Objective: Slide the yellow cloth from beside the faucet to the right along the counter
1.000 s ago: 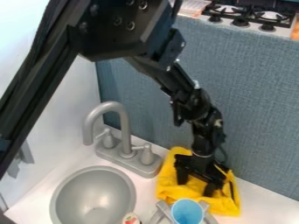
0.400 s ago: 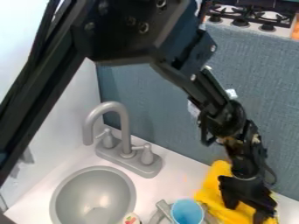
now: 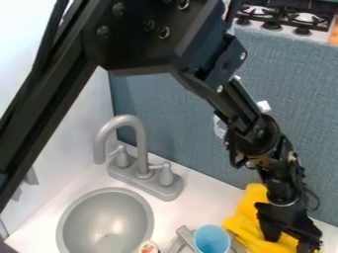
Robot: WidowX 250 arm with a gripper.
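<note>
At the lower right of the camera view the black gripper (image 3: 289,239) points down, low over a bunched yellow cloth (image 3: 246,217). Its two fingers stand apart, with yellow fabric showing between and beside them. The cloth lies on the white counter near the blue-grey wall panel, its right part hidden behind the gripper. Left of the cloth is a light blue cup (image 3: 212,240), held in a grey rack (image 3: 186,235).
A grey sink bowl (image 3: 106,217) is at the lower left, with a grey faucet (image 3: 141,148) and two handles behind it. A small white item with coloured marks (image 3: 148,247) sits by the bowl's right rim. A stove (image 3: 284,17) stands beyond the panel.
The gripper has moved right and toward the front, and the yellow cloth has shifted the same way, bunching up. Between the last two frames the motion is slight.
</note>
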